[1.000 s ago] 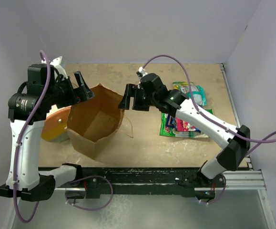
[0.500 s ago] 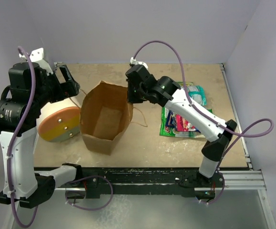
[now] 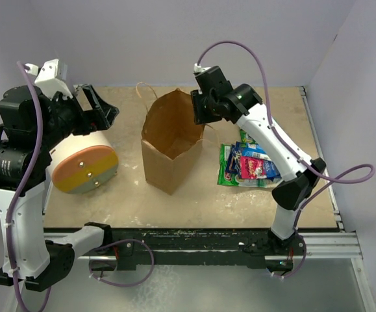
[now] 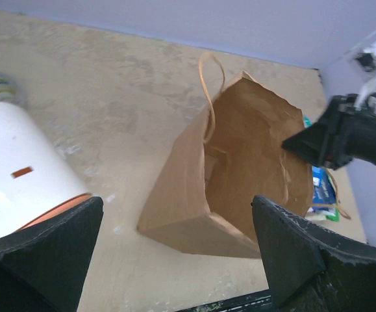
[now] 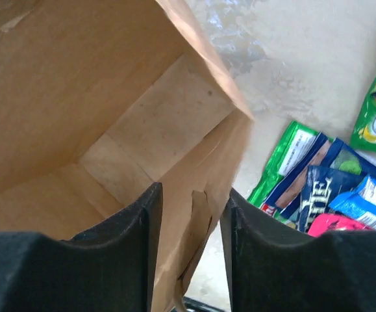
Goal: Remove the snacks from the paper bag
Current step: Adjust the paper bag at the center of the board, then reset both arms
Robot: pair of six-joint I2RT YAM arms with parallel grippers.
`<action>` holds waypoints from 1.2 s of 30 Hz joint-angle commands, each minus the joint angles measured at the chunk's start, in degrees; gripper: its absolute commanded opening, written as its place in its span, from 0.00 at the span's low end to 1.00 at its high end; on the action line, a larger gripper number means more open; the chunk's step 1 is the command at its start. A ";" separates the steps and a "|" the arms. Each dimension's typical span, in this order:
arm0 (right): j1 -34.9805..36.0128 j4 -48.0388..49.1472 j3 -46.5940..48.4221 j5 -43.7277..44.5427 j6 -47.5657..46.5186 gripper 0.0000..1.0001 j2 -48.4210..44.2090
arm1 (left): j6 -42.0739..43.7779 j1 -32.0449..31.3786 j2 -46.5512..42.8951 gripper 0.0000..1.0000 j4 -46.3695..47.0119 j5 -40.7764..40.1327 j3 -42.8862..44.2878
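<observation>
Right end effector (image 5: 191, 192) straddles paper bag (image 5: 77, 97); snacks (image 5: 330, 185) half-hidden.

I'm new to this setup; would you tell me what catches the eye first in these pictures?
The brown kraft paper bag stands open mid-table, its bottom bare, with the right hand straddling its rim. Just right of it lies a bright heap of shiny snack packets, green, blue and pink. On the left lies a white cylinder with an orange-yellow end, near the wide-open left hand.
</observation>
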 commanded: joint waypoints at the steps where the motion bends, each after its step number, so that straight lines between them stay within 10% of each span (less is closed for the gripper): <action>1: 1.01 -1.92 7.41 0.05 -7.47 0.51 2.31 | 2.71 -0.06 -1.16 0.99 6.89 7.19 -0.63; 8: 0.96 -11.61 20.57 2.73 -5.47 0.99 -0.57 | 5.73 -0.10 -2.53 0.99 8.35 7.71 -0.26; 22: 1.04 15.72 -19.52 10.36 -0.19 0.99 -52.02 | 4.28 -0.11 -13.96 0.99 17.16 9.19 -9.67; 36: 1.07 20.56 -31.40 12.01 7.52 0.99 -64.18 | 1.22 -0.14 -26.10 0.99 19.62 3.39 -19.00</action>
